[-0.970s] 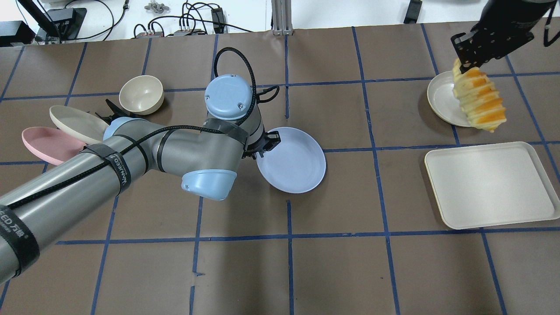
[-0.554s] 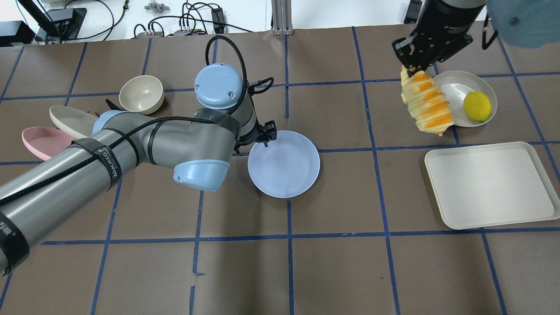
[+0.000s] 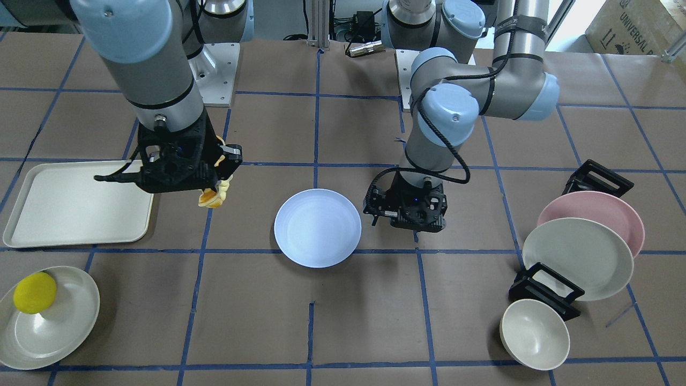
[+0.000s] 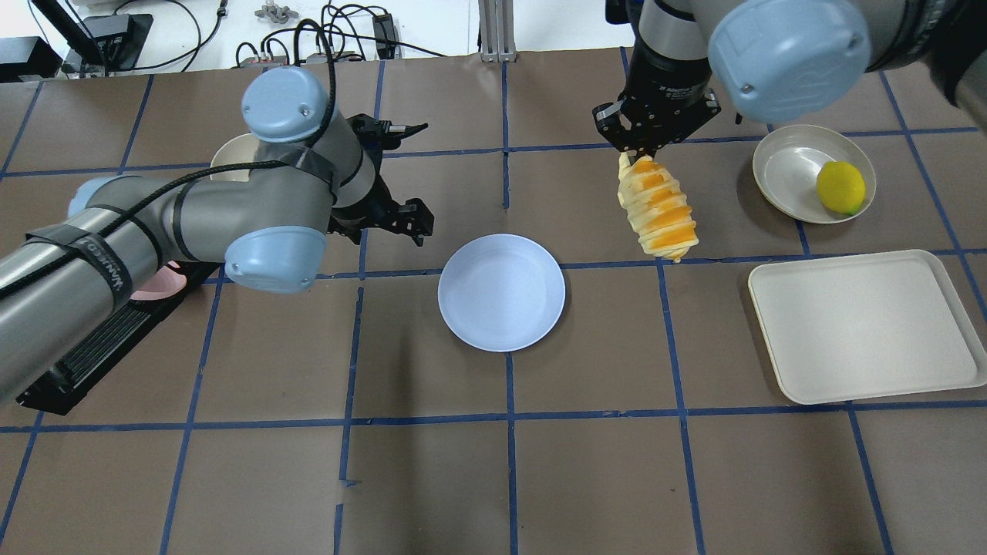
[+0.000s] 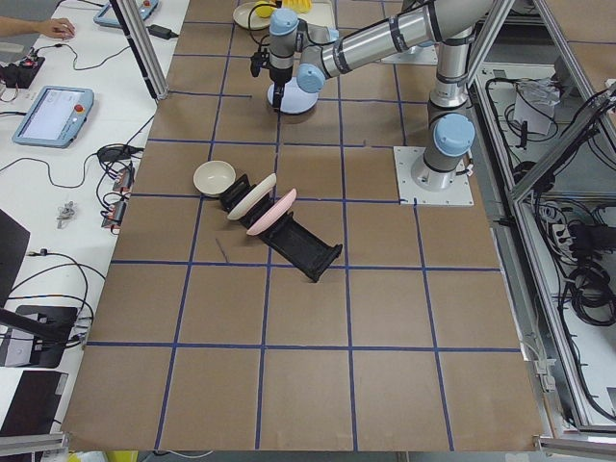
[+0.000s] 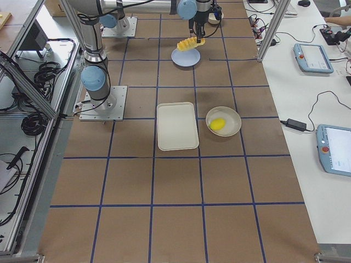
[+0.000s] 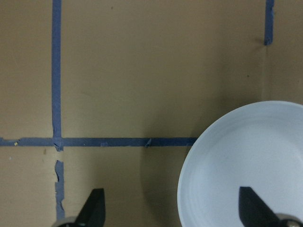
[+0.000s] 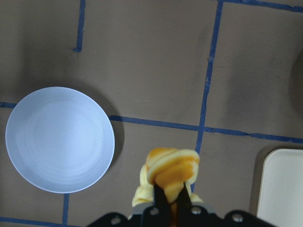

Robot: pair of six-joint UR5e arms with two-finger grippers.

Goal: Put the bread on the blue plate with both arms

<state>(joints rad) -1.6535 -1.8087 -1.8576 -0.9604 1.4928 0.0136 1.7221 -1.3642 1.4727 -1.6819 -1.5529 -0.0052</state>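
Observation:
The blue plate lies flat on the table near the middle; it also shows in the front view and both wrist views. The striped orange and cream bread hangs from my right gripper, which is shut on its upper end, above the table to the right of the plate. In the right wrist view the bread sits between the fingers. My left gripper is open and empty, just left of the plate, with one fingertip over the plate's rim.
A cream tray lies at the right. Behind it, a cream plate holds a yellow ball. A black rack with a pink plate and a cream plate stands on my left, with a cream bowl beside it.
My left gripper let go of the blue plate, which now lies flat, and pulled back to the left. My right arm carried the bread leftward toward the plate.

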